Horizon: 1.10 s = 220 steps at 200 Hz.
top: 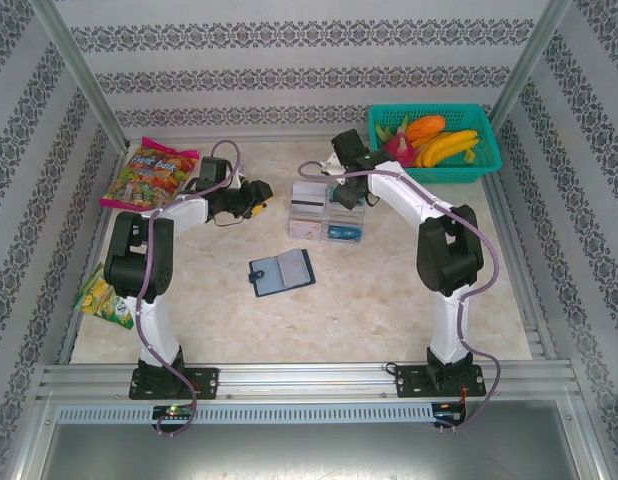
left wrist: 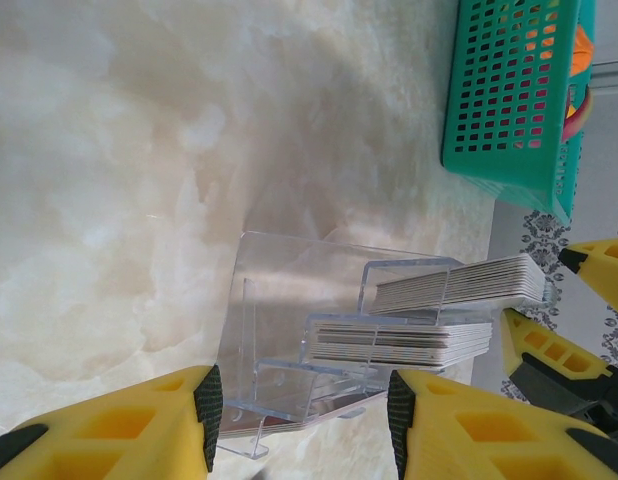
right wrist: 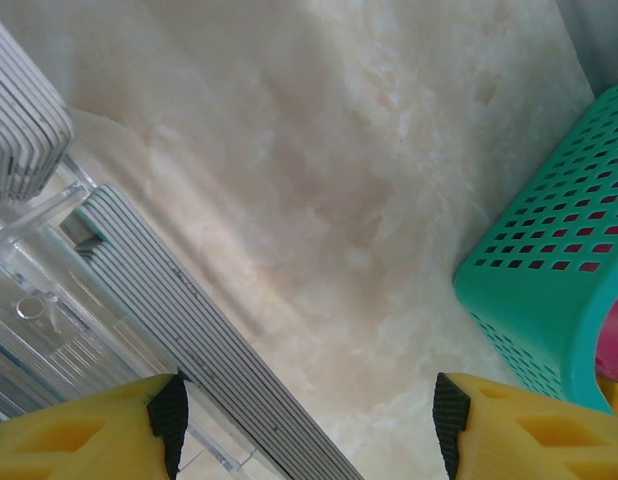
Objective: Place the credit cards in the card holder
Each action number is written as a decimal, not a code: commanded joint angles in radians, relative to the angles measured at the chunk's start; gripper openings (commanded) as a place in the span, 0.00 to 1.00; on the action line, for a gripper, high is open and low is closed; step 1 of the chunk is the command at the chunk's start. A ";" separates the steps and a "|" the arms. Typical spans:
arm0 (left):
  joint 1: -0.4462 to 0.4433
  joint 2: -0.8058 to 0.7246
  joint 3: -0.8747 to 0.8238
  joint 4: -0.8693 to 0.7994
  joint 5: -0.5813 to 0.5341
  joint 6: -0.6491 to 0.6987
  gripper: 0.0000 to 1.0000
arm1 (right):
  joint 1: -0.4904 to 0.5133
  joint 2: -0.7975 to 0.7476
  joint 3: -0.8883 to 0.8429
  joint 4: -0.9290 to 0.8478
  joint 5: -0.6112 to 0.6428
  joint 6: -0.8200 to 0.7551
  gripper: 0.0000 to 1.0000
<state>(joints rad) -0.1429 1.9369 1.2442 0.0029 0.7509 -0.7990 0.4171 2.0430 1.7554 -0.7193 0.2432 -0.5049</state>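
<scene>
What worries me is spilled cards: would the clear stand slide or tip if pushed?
The clear stand likely slides: thin plastic on a smooth tabletop. Its wide base probably resists tipping. The card stacks sit loose in open tiers, so a jolt might spill them.

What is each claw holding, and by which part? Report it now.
Nothing. The left claw stands open before the clear card stand, not gripping it; the right claw is open over the table.

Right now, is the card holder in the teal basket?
No, the card holder lies on the table, well apart from the teal basket.
</scene>
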 commanded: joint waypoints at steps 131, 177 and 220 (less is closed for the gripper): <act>-0.009 0.004 0.035 -0.012 0.023 0.012 0.50 | 0.020 -0.032 -0.075 0.189 0.100 -0.024 0.67; -0.008 -0.003 0.034 -0.015 0.022 0.013 0.50 | 0.001 -0.031 -0.052 0.169 0.061 -0.020 0.63; -0.009 -0.001 0.038 -0.014 0.023 0.011 0.50 | -0.001 -0.031 -0.042 0.147 0.021 -0.026 0.57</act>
<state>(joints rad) -0.1429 1.9369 1.2526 0.0029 0.7555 -0.7994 0.4252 2.0430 1.6802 -0.5579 0.3035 -0.5251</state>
